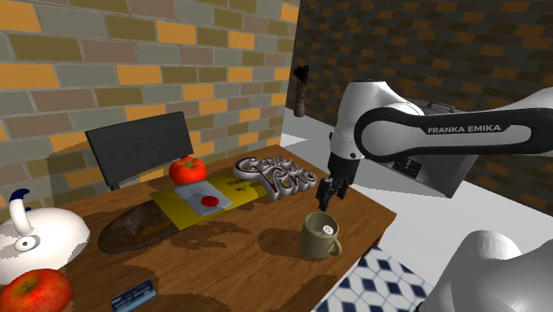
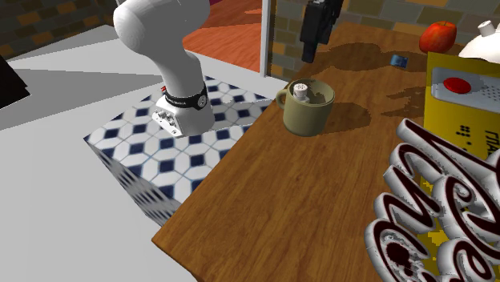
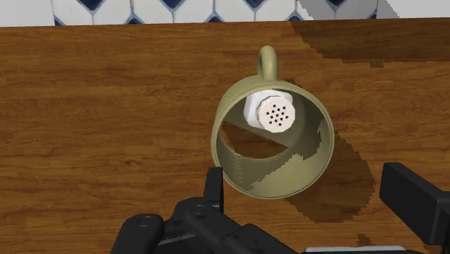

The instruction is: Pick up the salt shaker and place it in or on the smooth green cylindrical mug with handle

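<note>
1. Salt shaker (image 3: 274, 115): white, with a faceted body and a round cap pierced with dark holes. It stands upright, long axis vertical, with the holed cap pointing straight up at my wrist camera.
2. Location of the shaker: inside the mug (image 3: 267, 184), close against the inner wall on the handle side. Its cap sits about level with the rim.
3. Mug: smooth, olive-green, cylindrical, one loop handle. It stands upright on the wooden table (image 1: 248, 257) near the edge that faces my tiled stand (image 2: 160, 160). The shaker is its visible content.
4. My gripper (image 3: 314, 195): black fingers spread wide apart and gripping nothing. It hangs above the mug, clear of the rim and the shaker.
5. Farther along the table: a yellow box (image 1: 190, 206) and silver lettering (image 1: 275, 175).
</note>
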`<move>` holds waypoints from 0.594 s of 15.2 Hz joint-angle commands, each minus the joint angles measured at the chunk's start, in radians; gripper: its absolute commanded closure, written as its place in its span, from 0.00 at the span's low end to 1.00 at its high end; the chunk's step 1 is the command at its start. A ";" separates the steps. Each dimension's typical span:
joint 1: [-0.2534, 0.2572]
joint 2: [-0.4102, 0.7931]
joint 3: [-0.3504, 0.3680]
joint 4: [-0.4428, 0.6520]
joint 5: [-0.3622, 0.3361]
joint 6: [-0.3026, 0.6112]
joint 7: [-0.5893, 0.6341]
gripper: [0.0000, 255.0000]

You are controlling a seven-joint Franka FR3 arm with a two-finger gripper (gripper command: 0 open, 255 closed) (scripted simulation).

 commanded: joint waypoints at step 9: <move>-0.002 -0.012 -0.005 0.120 -0.005 -0.132 0.001 0.00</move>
